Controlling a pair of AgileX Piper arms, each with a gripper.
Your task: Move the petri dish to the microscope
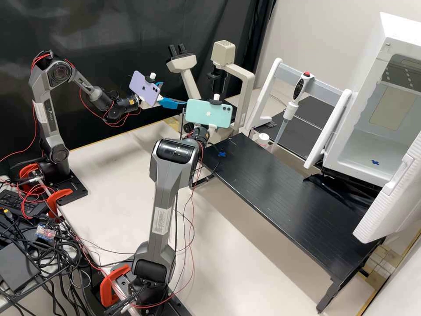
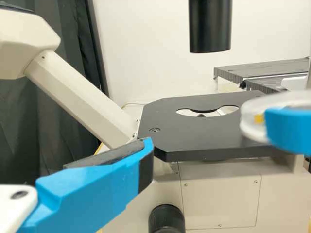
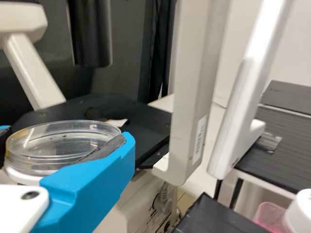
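Blue-fingered right gripper (image 3: 66, 135) clasps a clear dish (image 3: 34, 158) near the microscope (image 1: 222, 52). Likely light, slick and brittle, the dish wants a gentle rim hold. Left gripper (image 1: 173, 93) spread, empty.

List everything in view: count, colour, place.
Petri dish: one, clear, in right hand
Microscope: one, cream, centre back
Benches: two, black, centre and under frame
Table: one, white, beneath bench
Pipette: one, white, on frame
Frame: one, white, behind bench
Cabinet: one, white, right
Container: one, white, behind bench
Marks: two, blue, bench, cabinet
Clamps: three, red, arm bases
Cables: many, black and red, left
Phones: two, purple and teal, wrists
Curtain: one, black, back
Arms: two, grey, left and foreground
Hands: two, blue, at microscope
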